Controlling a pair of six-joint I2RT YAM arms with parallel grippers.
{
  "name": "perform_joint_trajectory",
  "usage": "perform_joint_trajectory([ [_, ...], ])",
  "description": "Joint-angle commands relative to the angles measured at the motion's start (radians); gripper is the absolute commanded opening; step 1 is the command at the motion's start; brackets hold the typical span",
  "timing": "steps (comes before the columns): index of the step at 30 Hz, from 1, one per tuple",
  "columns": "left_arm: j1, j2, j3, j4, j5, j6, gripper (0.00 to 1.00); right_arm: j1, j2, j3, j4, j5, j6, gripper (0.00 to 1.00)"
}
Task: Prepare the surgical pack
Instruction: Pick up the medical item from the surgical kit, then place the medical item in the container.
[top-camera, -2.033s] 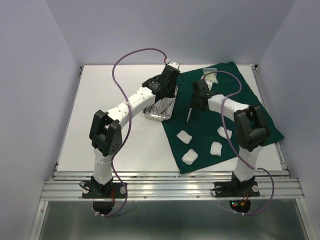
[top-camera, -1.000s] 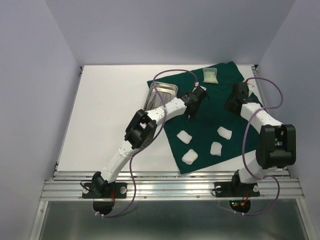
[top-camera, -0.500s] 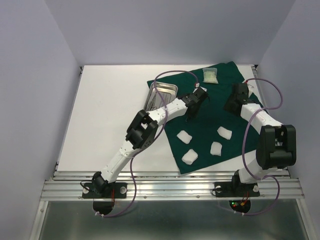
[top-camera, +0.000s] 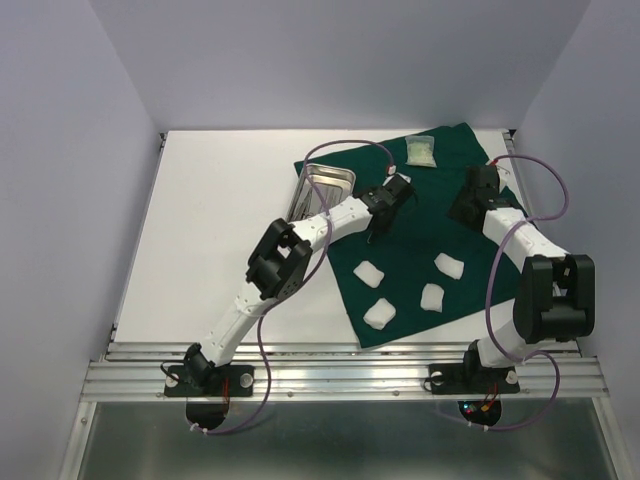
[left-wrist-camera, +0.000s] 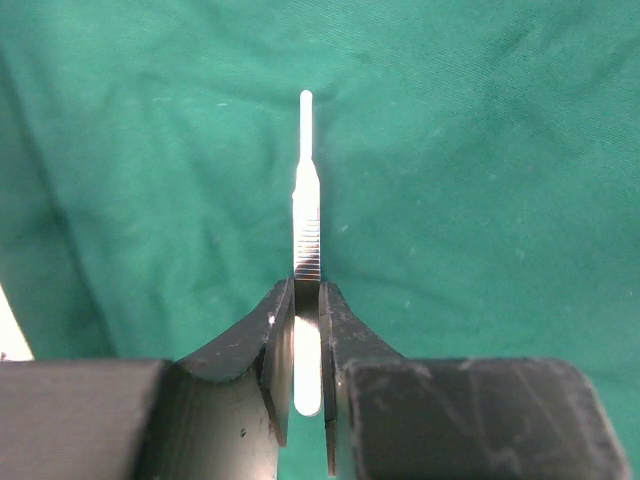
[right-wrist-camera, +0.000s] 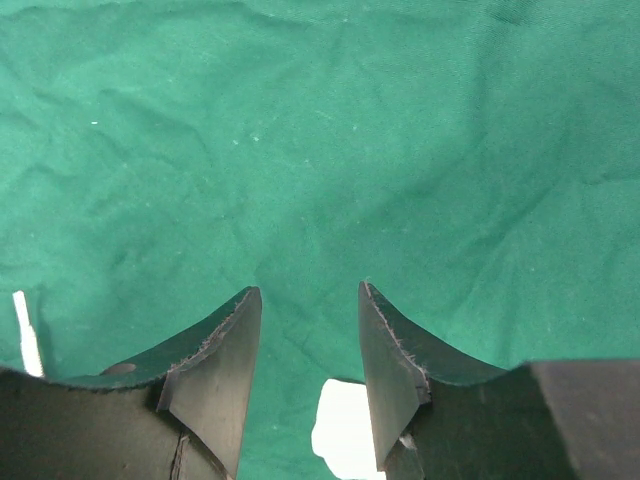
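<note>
The left gripper (left-wrist-camera: 306, 292) pinches the steel forceps (left-wrist-camera: 306, 215) edge-on over the dark green drape (left-wrist-camera: 480, 150), just right of the steel tray (top-camera: 322, 183), while the right gripper (right-wrist-camera: 310, 290) hovers above the drape with jaws apart, holding nothing.

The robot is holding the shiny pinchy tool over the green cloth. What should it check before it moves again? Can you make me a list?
1. Forceps gripped: ok, the left gripper pinches them from both sides.
2. Bare spot below: ok, only green drape shows under the tip.
3. Tip touching the cloth: cannot tell from these views.
4. Right gripper out of the way: ok, it is open, empty and off to the side over the drape.
5. Gauze pads clear: ok, all four lie on the drape nearer the arm bases, apart from the forceps.
</note>
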Motion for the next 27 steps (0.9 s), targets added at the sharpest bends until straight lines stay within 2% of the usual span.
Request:
perform_joint_trajectory([
  [1, -0.001, -0.17, -0.023, 0.018, -0.036, 0.012, 0.13, 0.0, -0.041, -0.005, 0.031, 0.006, -0.005, 0.49],
  [10, 0.031, -0.231, -0.035, 0.012, -0.063, 0.023, 0.13, 0.0, -0.049, -0.008, 0.03, 0.006, -0.008, 0.49],
  [20, 0.182, -0.337, -0.256, 0.069, -0.078, 0.095, 0.14, 0.0, -0.055, 0.003, 0.03, 0.004, -0.011, 0.49],
  [27, 0.263, -0.333, -0.33, 0.084, -0.092, 0.139, 0.17, 0.0, -0.046, 0.013, 0.028, 0.001, -0.015, 0.49],
])
